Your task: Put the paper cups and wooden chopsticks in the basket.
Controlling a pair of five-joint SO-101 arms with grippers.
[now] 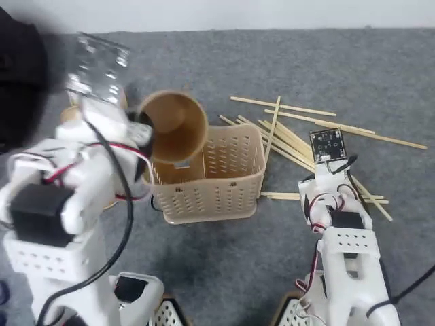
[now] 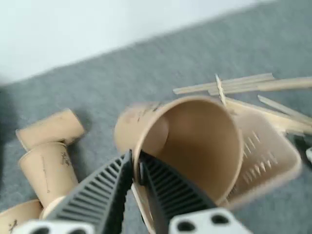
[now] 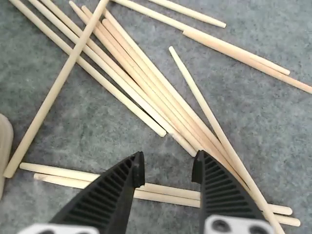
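A tan paper cup [image 1: 175, 126] hangs over the left end of the beige slotted basket [image 1: 231, 178], its mouth facing up in the high view. My left gripper [image 2: 136, 168] is shut on the rim of this cup [image 2: 195, 141], with the basket [image 2: 265, 156] below and beyond it. Other paper cups [image 2: 46, 146] lie on the grey carpet to the left. Several wooden chopsticks [image 1: 306, 132] are scattered right of the basket. My right gripper [image 3: 168, 168] stands open just above the chopsticks [image 3: 146, 92], nothing between its fingers.
Grey carpet covers the whole work area. A dark object [image 1: 17, 75] sits at the far left edge. A pale wall [image 2: 97, 29] rises behind the carpet. Bare carpet lies in front of the basket.
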